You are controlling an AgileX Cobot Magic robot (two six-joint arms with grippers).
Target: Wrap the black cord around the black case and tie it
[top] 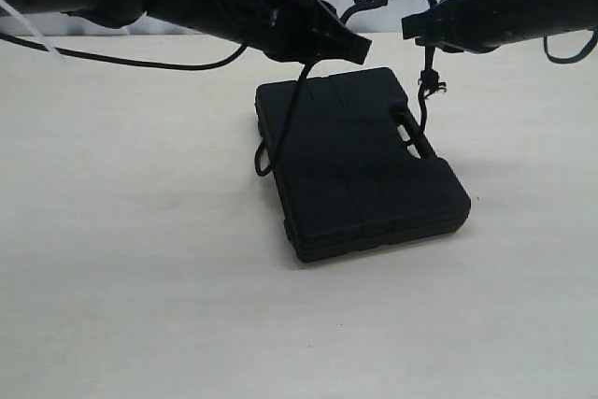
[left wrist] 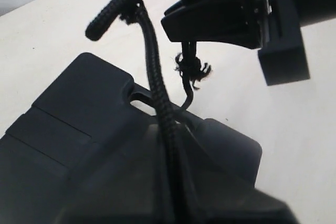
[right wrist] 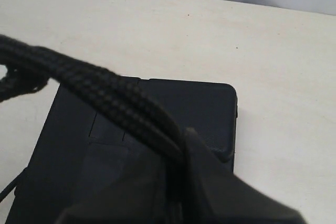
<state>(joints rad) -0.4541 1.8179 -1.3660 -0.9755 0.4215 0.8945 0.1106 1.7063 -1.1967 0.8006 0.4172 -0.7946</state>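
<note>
Left gripper (top: 355,46), jaws pressed together, pinches the long braided black cord (top: 280,128) above the flat black moulded-plastic case (top: 364,165), which lies on the pale table (top: 112,259). The right gripper (top: 413,25) pinches the other strand (frayed knot (top: 433,87) dangling). Left wrist view: the cord rises off the case. Right wrist view: the cord is clamped over the case.

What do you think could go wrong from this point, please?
1. The left gripper and right gripper, both shut on the black cord, sit close together above the black case; crossing could make them collide.
2. The cord's slack loop beside the case might slide off its corner when tightened.
</note>
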